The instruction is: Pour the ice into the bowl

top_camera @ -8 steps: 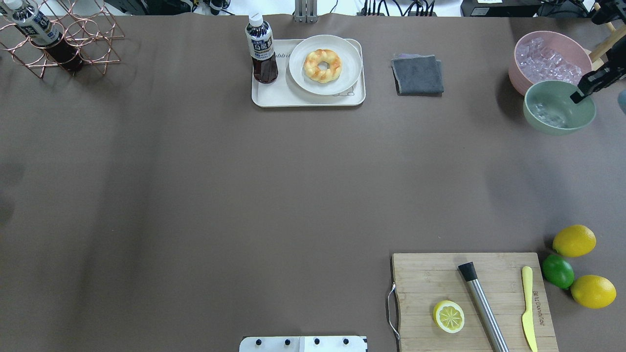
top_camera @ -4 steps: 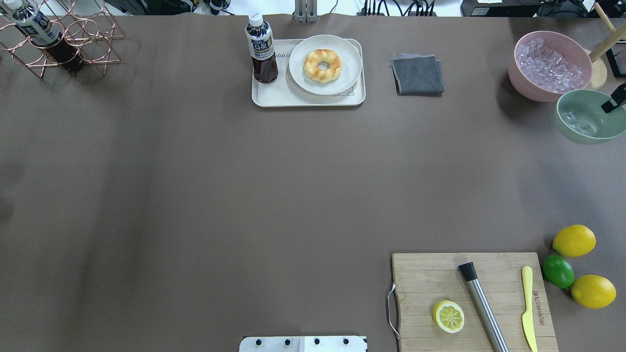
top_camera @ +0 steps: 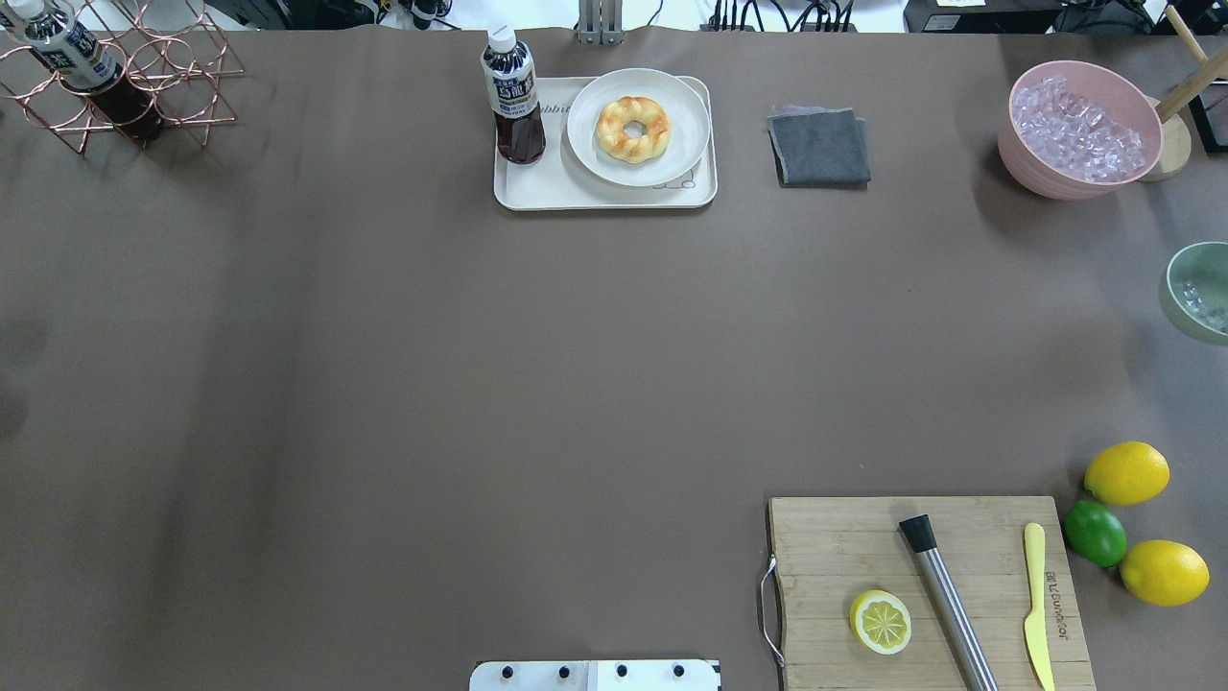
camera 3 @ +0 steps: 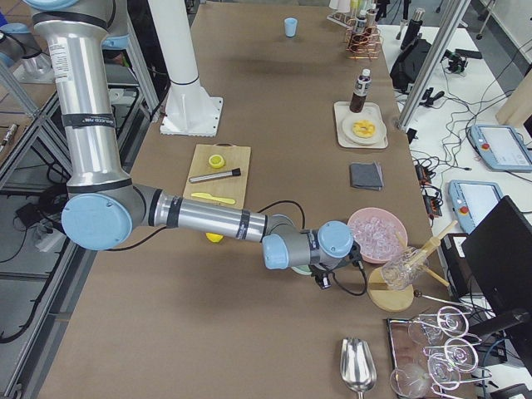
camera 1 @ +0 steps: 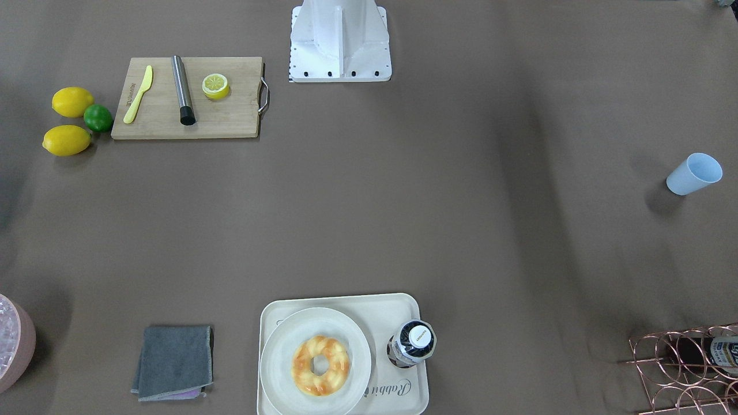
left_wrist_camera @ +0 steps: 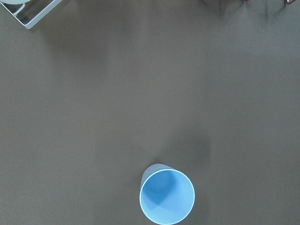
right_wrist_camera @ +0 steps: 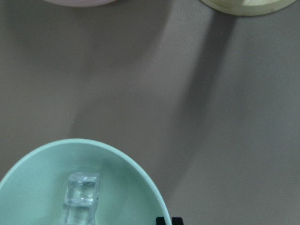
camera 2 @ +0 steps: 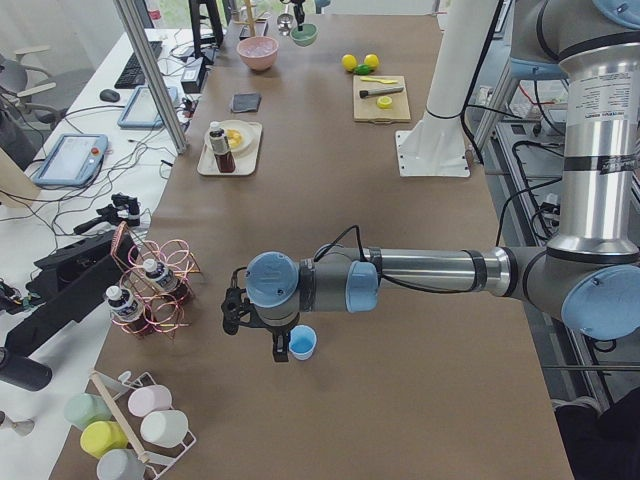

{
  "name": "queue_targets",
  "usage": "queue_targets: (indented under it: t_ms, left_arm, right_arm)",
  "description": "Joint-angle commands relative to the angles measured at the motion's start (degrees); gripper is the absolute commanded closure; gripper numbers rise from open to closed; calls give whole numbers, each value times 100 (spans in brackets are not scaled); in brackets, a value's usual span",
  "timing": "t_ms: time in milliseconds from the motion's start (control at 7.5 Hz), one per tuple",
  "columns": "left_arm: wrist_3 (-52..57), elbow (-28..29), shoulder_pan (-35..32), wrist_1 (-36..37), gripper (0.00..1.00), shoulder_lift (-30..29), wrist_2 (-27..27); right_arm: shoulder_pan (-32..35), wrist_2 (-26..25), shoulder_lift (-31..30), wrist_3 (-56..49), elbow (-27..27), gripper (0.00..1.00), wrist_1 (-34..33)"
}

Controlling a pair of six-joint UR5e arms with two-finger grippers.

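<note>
The mint-green bowl [top_camera: 1182, 288] is at the right edge of the overhead view, partly cut off. It holds a few clear ice cubes [right_wrist_camera: 83, 194], also seen from overhead [top_camera: 1204, 296]. In the right wrist view the bowl [right_wrist_camera: 126, 178] fills the lower left, and my right gripper [right_wrist_camera: 168, 221] is shut on its rim, with only the black fingertips showing. The bowl seems to be held above the table. My left gripper [camera 2: 255, 335] hovers by an upright, empty pale blue cup [left_wrist_camera: 167, 197]. I cannot tell whether it is open.
The pink tub [top_camera: 1027, 154] heaped with ice stands at the back right beside a wooden stand [top_camera: 1175, 144]. A grey cloth [top_camera: 820, 146], a tray [top_camera: 537, 187] with a doughnut and a bottle, a cutting board [top_camera: 835, 566], lemons and a wire rack [top_camera: 163, 67] are around.
The bowl has moved right and toward the robot, from beside the pink tub to the view's right edge. The right gripper finger on its rim has left the overhead view.
</note>
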Motion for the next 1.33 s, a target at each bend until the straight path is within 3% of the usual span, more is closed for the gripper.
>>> queue_targets:
  t_ms: [0, 267, 533, 800, 1067, 1200]
  left_arm:
    - [0, 4, 0, -4, 2, -14, 0]
    - [0, -14, 0, -4, 2, -23, 0]
    - [0, -23, 0, -4, 2, -23, -9]
    - [0, 12, 0, -4, 2, -14, -9]
    - [8, 21, 0, -21, 2, 3, -9]
    - [8, 21, 0, -21, 2, 12, -9]
  right_arm:
    - [5, 5, -180, 23, -265, 100, 564]
    - [5, -4, -356, 23, -282, 100, 774]
    - [5, -74, -461, 23, -343, 88, 993]
    - [-4, -223, -480, 23, -754, 75, 1686]
    - [-4, -276, -488, 23, -784, 54, 1760]
    - [5, -268, -480, 31, -696, 33, 1725]
